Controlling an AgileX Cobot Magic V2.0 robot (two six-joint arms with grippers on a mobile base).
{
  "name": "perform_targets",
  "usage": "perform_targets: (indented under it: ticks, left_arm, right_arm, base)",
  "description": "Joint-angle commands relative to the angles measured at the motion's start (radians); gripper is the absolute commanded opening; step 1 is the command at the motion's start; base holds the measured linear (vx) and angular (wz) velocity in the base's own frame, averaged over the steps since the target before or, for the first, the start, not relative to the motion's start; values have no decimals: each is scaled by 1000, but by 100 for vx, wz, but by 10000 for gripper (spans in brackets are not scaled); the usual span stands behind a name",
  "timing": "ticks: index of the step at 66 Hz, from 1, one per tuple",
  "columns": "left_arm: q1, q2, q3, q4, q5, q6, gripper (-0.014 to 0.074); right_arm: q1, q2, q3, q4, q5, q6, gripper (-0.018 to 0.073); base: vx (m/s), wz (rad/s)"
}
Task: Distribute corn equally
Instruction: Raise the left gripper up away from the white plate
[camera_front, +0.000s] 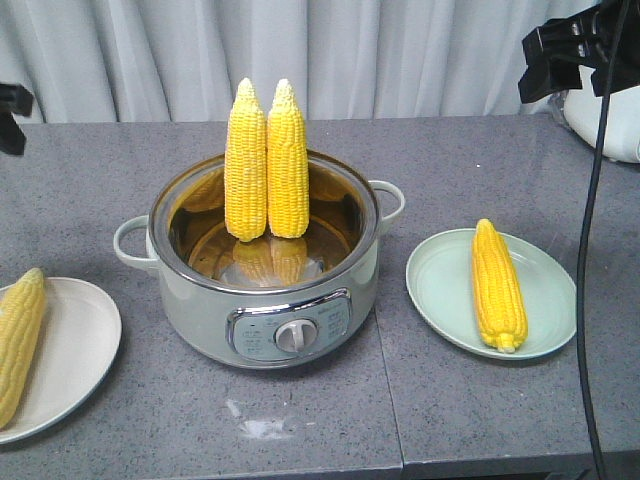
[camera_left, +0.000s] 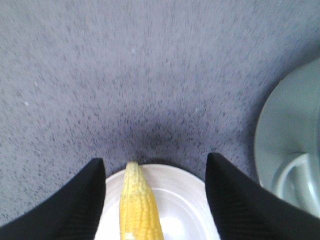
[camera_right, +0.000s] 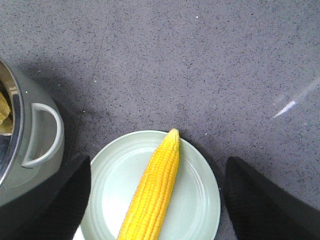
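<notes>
Mid-task: right cob lies on green plate, left cob on white plate, two cobs stand in pot. Left fingers and right fingers spread wide, holding nothing. Next, likely: one standing cob each.

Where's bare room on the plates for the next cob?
White plate: bare half beside the pot, left cob at its outer edge. Green plate: bare strip between right cob and the pot-side rim. Crowded: the pot, two cobs standing inside.

Yellow corn glowing on speckled grey table.
The pot and right plate are showing pale green; left plate perhaps cream.
</notes>
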Motion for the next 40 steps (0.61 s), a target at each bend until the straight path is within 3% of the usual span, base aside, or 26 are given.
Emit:
perform_targets:
  ticks: [1,40]
  left_arm:
    - [2,-63,-44,-16,-50,9,430]
    - [2,-78,-43,-16,-51,20,430]
  right_arm:
    - [-3,-44,-30,-3,15,-1,540]
    - [-3,-44,-30,-3,15,-1,540]
  base:
    - [0,0]
    - [0,0]
